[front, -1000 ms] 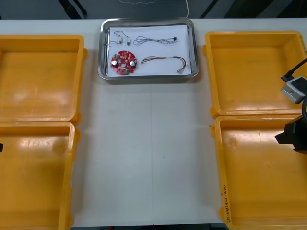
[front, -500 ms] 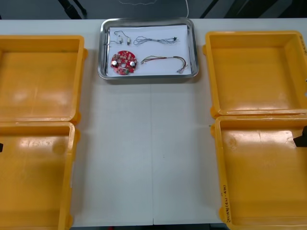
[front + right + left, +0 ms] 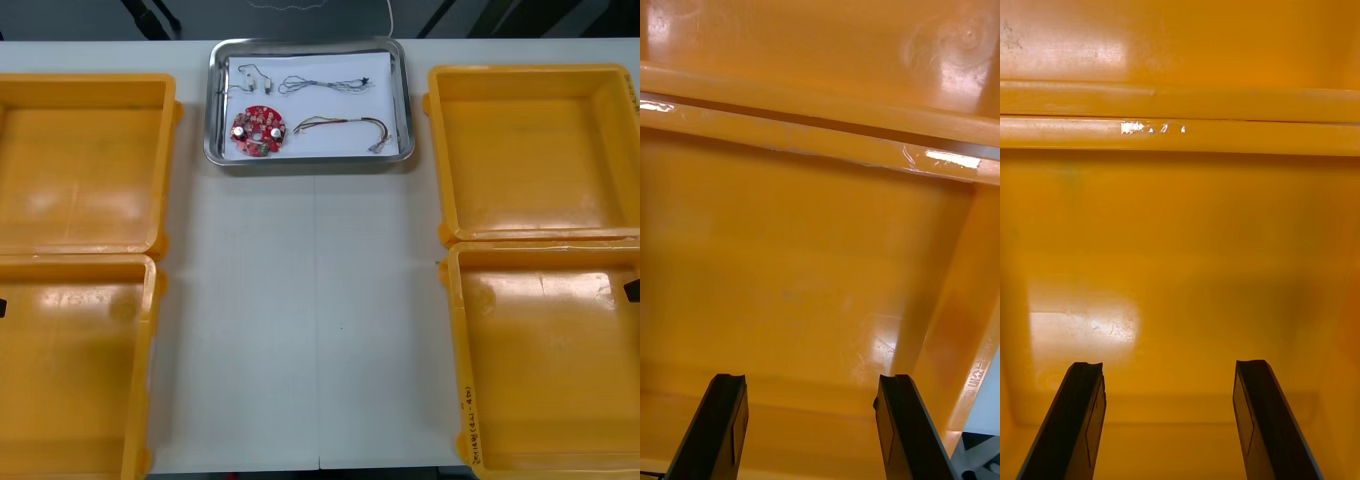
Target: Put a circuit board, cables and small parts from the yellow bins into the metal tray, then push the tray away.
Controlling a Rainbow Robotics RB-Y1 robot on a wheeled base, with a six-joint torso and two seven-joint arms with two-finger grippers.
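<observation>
The metal tray (image 3: pixel 212 100) lies at the far middle of the table, white inside. In it are a round red circuit board (image 3: pixel 259 131), a red and yellow cable (image 3: pixel 340 126), a thin twisted cable (image 3: pixel 325 84) and small metal parts (image 3: pixel 250 78). My right gripper (image 3: pixel 809 384) is open above the bare floor of the near right bin (image 3: pixel 790 255); a dark bit of that arm (image 3: pixel 633 290) shows at the front view's right edge. Over the near left bin's floor (image 3: pixel 1180 247), my left gripper (image 3: pixel 1169 371) is open with nothing between its fingers.
Four yellow bins hold nothing that I can see: far left (image 3: pixel 85 160), near left (image 3: pixel 70 370), far right (image 3: pixel 535 150), near right (image 3: pixel 550 360). Bare table (image 3: pixel 310 300) runs between the bin pairs, from the tray to the front edge.
My right arm has drawn back to the right, from well inside the front view to a sliver at its edge. The tray and its contents have not moved.
</observation>
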